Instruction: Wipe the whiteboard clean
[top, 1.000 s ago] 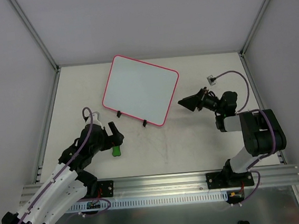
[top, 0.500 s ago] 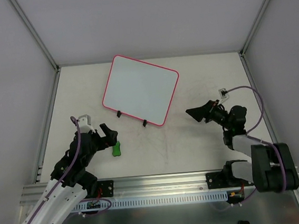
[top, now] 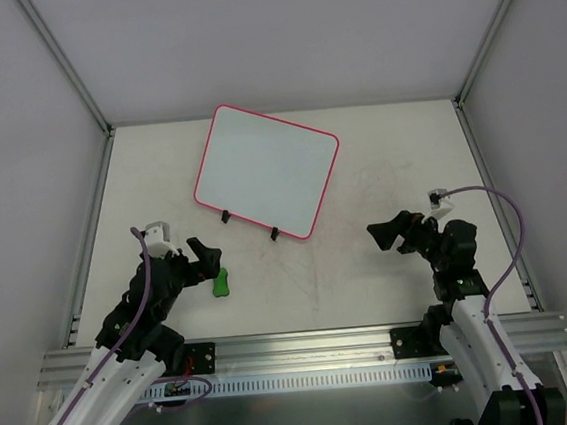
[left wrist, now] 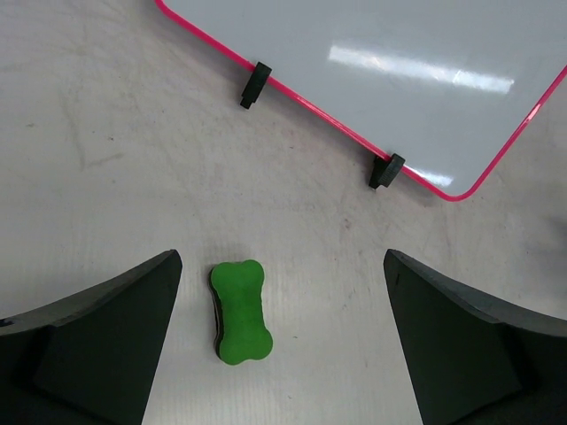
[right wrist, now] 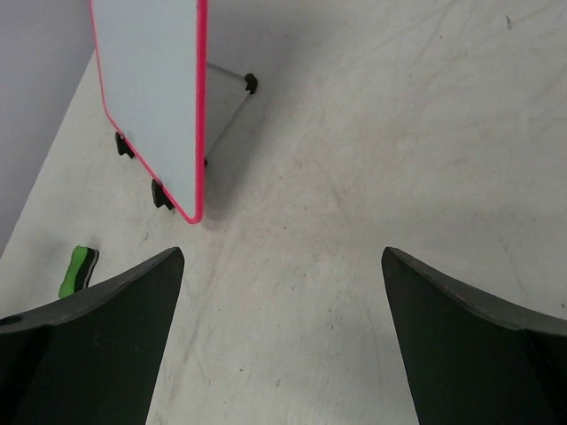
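The whiteboard [top: 267, 170], white with a thin pink-red frame and two black clip feet, stands propped at the table's back middle; its face is blank. It also shows in the left wrist view [left wrist: 390, 62] and edge-on in the right wrist view [right wrist: 151, 97]. A small green bone-shaped eraser [top: 220, 282] lies on the table in front of the board's left part, also in the left wrist view [left wrist: 240, 311]. My left gripper [top: 204, 258] is open and empty above the eraser. My right gripper [top: 389, 233] is open and empty, right of the board.
The table [top: 310, 280] is off-white with faint scuffs. Grey walls with metal corner posts close in the back and sides. An aluminium rail [top: 307, 349] carrying both arm bases runs along the near edge.
The right arm has drawn back toward the near edge. The left gripper has risen a little, still above the eraser. The right gripper has moved down and right, away from the board.
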### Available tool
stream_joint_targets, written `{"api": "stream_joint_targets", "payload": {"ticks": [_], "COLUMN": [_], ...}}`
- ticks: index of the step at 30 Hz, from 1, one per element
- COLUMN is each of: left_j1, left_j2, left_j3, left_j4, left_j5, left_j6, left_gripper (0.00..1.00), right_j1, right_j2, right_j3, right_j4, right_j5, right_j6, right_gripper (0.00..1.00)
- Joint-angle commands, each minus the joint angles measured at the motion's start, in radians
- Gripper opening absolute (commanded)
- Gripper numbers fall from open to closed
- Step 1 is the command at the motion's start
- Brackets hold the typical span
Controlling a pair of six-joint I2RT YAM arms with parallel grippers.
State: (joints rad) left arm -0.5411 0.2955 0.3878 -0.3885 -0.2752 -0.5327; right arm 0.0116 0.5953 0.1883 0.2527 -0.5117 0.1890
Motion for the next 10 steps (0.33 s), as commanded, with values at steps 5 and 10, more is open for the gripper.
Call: {"api": "stream_joint_targets", "payload": {"ticks": [5, 10], "left_j1": [0.012, 0.012], "left_j2": [-0.039, -0.002], "left_j3": [-0.027, -0.014], "left_j4": [0.039, 0.039], "left_j5": [-0.024, -0.03], "left_j6": [0.011, 0.013], "left_gripper": [0.99, 0.99], "right_j1": [0.004, 0.004], "right_j2": [-0.114, -0.108], "right_j3": [-0.066, -0.064], "right_j4": [-0.085, -0.089], "right_j5": [0.105, 0.076], "right_j6": [-0.008, -0.008], "right_gripper": [0.99, 0.99]}}
